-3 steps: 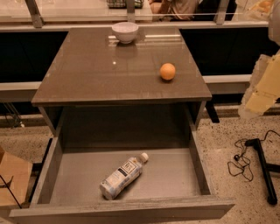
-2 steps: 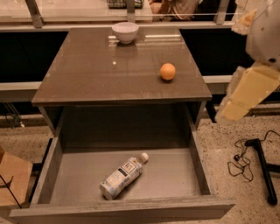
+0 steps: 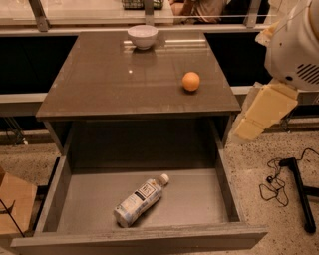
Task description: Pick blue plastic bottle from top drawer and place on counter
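Note:
The blue plastic bottle (image 3: 139, 200) lies on its side on the flat bottom of the open top drawer (image 3: 55, 199), cap pointing to the back right. The counter (image 3: 124, 84) above it is a glossy brown-grey tabletop. Only part of my arm shows: a white joint (image 3: 294, 47) and a cream gripper finger (image 3: 263, 112) at the right, beside the counter's right edge and above the floor. The gripper is partly in view.
A white bowl (image 3: 142, 36) stands at the back of the counter and an orange (image 3: 191, 81) on its right side. A pale ledge with glass panes (image 3: 89, 15) runs behind. A black cable and stand (image 3: 294, 184) lie on the floor at the right. A brown box (image 3: 12, 204) is at the left.
The arm has swung further into view from the right edge, moving left and down towards the counter's right side. The bottle, orange and bowl have not moved.

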Tool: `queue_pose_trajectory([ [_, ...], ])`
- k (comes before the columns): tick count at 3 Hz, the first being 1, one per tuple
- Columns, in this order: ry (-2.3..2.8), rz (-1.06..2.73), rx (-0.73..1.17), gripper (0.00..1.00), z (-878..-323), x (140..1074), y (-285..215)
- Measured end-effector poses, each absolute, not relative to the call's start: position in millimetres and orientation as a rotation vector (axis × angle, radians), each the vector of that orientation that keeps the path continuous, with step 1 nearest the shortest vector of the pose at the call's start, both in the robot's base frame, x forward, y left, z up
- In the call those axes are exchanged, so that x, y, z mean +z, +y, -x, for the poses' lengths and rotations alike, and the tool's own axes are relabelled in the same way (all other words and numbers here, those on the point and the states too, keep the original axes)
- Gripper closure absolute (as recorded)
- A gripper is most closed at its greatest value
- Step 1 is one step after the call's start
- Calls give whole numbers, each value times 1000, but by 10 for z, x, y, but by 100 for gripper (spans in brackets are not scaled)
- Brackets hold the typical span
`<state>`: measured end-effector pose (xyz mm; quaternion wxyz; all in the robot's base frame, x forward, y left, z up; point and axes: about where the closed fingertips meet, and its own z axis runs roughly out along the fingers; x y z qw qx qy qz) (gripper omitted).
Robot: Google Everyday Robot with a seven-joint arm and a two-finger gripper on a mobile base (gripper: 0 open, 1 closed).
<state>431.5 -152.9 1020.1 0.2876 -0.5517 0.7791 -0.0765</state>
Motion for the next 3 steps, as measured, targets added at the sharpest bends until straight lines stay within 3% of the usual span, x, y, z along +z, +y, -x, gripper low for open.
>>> queue_pose_trajectory([
  [3,2160,1559,-66,0,-4249,8987,-682],
])
